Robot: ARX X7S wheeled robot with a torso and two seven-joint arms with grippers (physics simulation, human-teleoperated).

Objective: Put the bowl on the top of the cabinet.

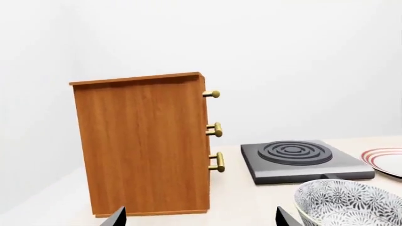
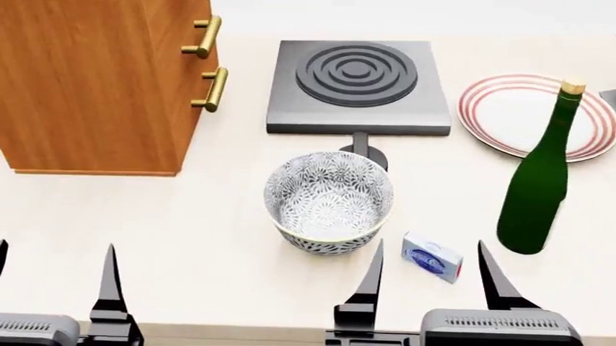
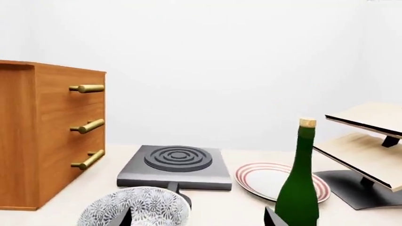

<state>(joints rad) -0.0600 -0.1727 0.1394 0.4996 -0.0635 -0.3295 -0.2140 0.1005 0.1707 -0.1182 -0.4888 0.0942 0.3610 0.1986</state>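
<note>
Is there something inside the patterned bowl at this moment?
In the head view the bowl looks empty: only its grey leaf pattern shows on the inner wall and bottom. The near inner wall is hidden by the rim, and both wrist views show only part of the bowl.

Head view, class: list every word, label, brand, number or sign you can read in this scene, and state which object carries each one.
No text can be read in any view.
Small blue and white box beside the bowl: has a printed oval mark, too small and blurred to read.
Green bottle: no label visible.
Plate, hotplate, cabinet: only rings, coils and wood grain, no lettering.
</note>
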